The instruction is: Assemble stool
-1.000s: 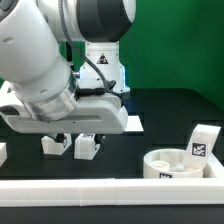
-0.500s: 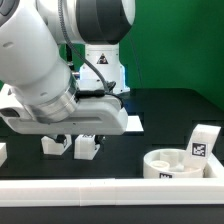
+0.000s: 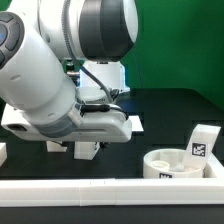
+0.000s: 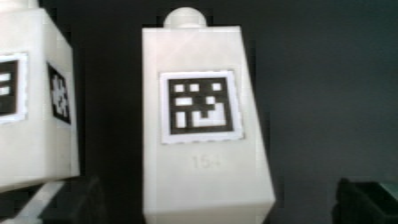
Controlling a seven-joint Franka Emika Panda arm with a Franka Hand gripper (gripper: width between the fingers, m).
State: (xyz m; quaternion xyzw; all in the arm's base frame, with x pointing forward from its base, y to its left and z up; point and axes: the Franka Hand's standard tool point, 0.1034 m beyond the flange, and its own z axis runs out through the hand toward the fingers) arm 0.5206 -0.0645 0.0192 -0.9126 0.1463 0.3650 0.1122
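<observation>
Arm (image 3: 40,85): glossy white shells, fat & rounded, w/ soft highlights. Big round joint (image 3: 100,25) up top, dark grey band across the middle, white either side. Grey ring (image 3: 67,104) at wrist end, then boxy white hand housing (image 3: 105,125), flat-sided w/ rounded corners. Thin black cable (image 3: 97,78) looped in front of white base column (image 3: 110,70). In wrist view, only dark fingertips (image 4: 368,197) of gripper (image 4: 199,200), blurred, surface detail too soft to tell.
</observation>
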